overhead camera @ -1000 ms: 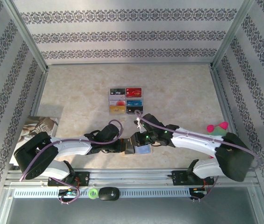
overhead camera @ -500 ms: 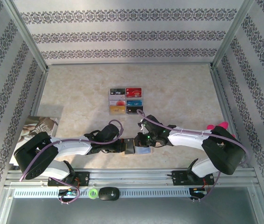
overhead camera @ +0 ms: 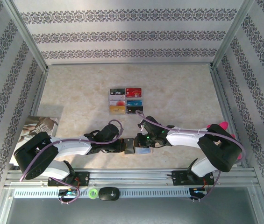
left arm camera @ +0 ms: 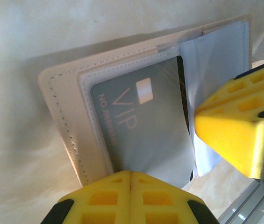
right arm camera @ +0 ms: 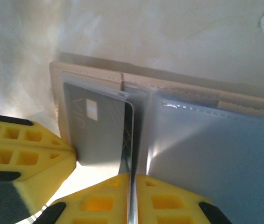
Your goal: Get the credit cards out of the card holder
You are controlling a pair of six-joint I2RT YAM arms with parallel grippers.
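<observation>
Done — six cards lie out | Remaining — VIP card still in card holder | Jaws: left gripper clamps the holder, right gripper is still part open around the card's edge

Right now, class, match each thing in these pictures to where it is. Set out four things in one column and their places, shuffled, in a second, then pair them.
Things
1. VIP card
2. six loose cards
3. printed booklet
4. black computer mouse

Places
A. on the metal rail at the near edge
B. in a clear sleeve of the open card holder
C. in a grid at the middle of the table
D. at the table's left edge

Pairs: 1-B, 2-C, 3-D, 4-A
</observation>
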